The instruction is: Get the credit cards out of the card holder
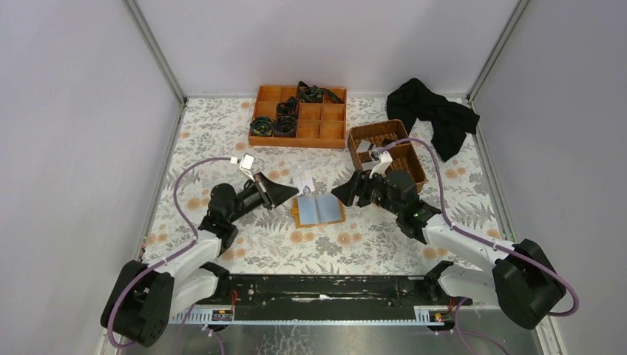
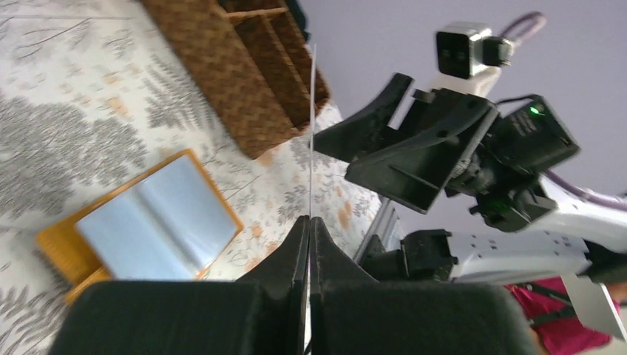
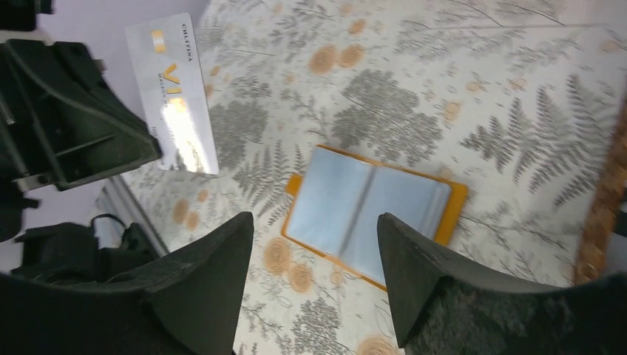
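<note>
Lab robot booth: plain walls (metal-framed) enclosing a floral-clothed table

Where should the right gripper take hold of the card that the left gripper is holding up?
Pinch the card at its free end, clear of the left gripper. It is thin and flat, so the open right gripper should probably come in along the card's plane, one finger on each broad face.

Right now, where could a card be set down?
Bare table lies between the card holder and the near edge, and left of the tray. Crowded: around it, between left gripper and right gripper, and by the basket.
</note>
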Available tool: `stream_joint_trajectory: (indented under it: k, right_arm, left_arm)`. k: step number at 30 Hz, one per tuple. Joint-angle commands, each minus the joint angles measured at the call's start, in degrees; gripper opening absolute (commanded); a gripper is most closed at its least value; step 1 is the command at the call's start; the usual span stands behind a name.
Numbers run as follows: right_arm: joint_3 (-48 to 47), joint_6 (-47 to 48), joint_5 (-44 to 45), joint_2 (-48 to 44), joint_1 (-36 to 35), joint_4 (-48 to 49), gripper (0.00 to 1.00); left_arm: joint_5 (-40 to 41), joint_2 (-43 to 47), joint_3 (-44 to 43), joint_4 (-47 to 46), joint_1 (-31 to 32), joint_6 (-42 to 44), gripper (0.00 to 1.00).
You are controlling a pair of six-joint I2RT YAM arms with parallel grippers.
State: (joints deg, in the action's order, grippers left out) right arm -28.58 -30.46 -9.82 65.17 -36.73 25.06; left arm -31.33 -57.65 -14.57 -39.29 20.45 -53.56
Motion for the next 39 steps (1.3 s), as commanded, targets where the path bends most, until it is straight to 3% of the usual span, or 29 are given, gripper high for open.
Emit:
stream_joint_trajectory:
  k: [1, 7, 12, 20, 21, 23, 29, 39]
  right_arm:
    - [-1.1, -0.8, -10.5, 0.3, 0.2, 10.4, 0.7]
    - [0.6, -4.7, -17.9, 0.1, 0.2, 22.2, 0.62]
    - [-0.6, -4.7, -20.5, 1.3, 0.2, 22.1, 0.6]
    - [-1.6, -12.2, -25.8, 7.4, 0.2, 32.0, 0.54]
    - [-1.6, -12.4, -25.8, 7.8, 0.2, 32.6, 0.46]
    - [-1.6, -12.4, -25.7, 7.9, 0.2, 32.3, 0.26]
    - [-1.6, -9.0, -23.2, 4.3, 0.2, 25.4, 0.0]
    - [-3.7, -2.2, -18.9, 1.2, 0.3, 14.3, 0.0]
  left_arm:
    - [-8.4, -4.2, 2.2, -25.5, -0.4, -5.8, 0.0]
    - [-13.0, -11.7, 3.4, -42.3, -0.4, -12.8, 0.0]
    - [-13.8, -13.3, 3.4, -44.6, -0.3, -13.4, 0.0]
    - [-13.2, -15.1, 2.9, -44.5, 1.8, -11.9, 0.0]
    - [-13.2, -15.4, 2.8, -44.7, 2.1, -11.8, 0.0]
    - [-12.8, -15.9, 2.8, -45.2, 2.4, -11.9, 0.0]
    - [-11.1, -15.9, 2.5, -42.9, 2.4, -10.2, 0.0]
    - [-11.7, -19.7, 2.1, -46.6, 2.5, -11.0, 0.0]
